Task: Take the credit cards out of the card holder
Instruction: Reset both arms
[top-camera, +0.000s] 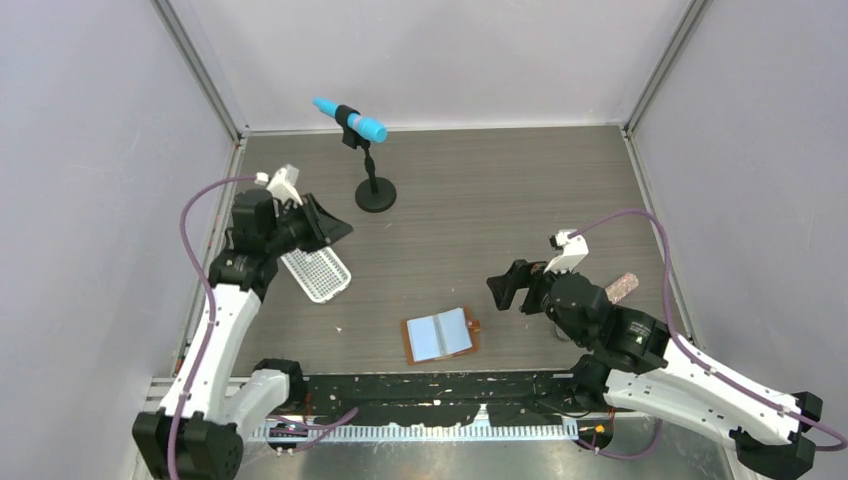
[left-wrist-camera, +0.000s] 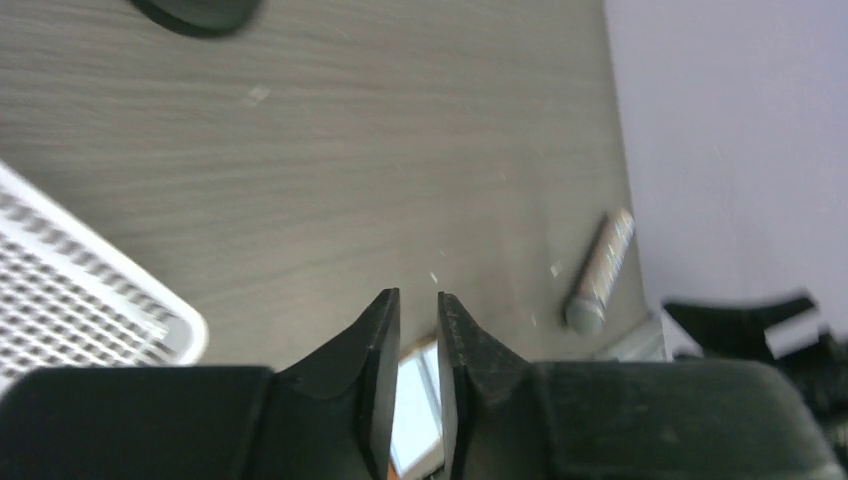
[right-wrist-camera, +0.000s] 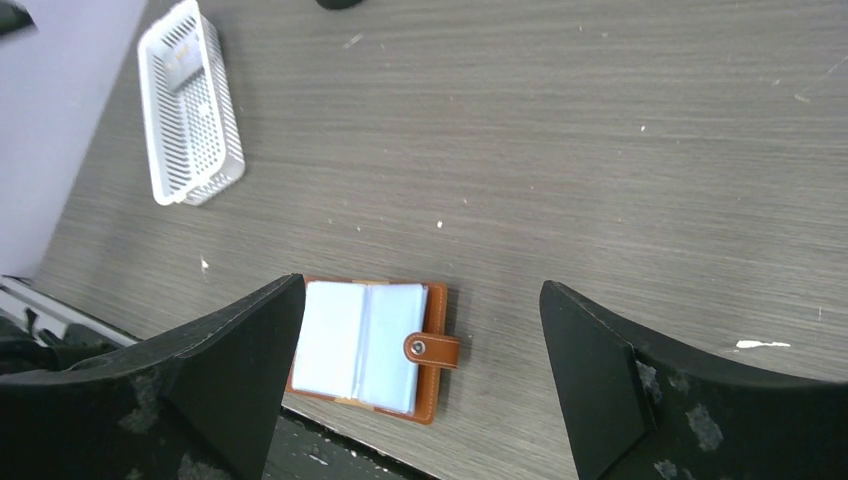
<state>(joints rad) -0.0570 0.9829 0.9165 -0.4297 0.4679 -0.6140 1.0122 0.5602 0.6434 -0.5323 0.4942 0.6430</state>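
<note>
light: even, soft overhead — faint shadows | left wrist view: blurred | others: sharp

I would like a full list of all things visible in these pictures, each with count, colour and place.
tan-brown leather card holder: one, lying open, pale blue pockets up, near table edge, centre.
white perforated plastic tray: one, left part of table, partly under the left arm.
black microphone stand with blue-tipped microphone: one, far centre-left.
speckled pinkish-grey cylinder: one, right side, lying flat.
dark grey wood-grain table: one.
left gripper: black, nearly shut, empty, raised above the table beside the tray.
right gripper: black, open, raised above the table to the right of the card holder.
</note>
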